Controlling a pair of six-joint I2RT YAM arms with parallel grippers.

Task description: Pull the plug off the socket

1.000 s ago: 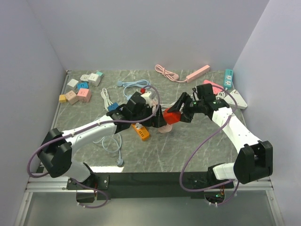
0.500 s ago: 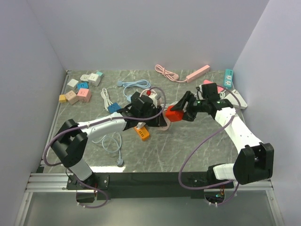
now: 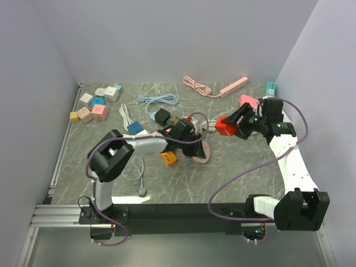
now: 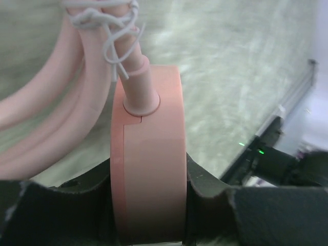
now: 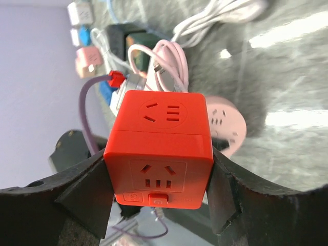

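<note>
Top view: the right gripper (image 3: 229,127) clamps the red cube plug (image 3: 224,126), well apart from the pink socket (image 3: 201,151) pinned by the left gripper (image 3: 193,146). We judge that hold-down allows separation.

Left wrist: the gripper squeezes the socket's flat sides, with the cord (image 4: 56,97) just beyond.

Right wrist: the plug's faces show, with the socket beyond.

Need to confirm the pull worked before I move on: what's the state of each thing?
red cube plug: out of the socket, held up.
pink round socket: gripped, apart from the cube.
left gripper: shut on pink round socket.
right gripper: shut on red cube plug.
</note>
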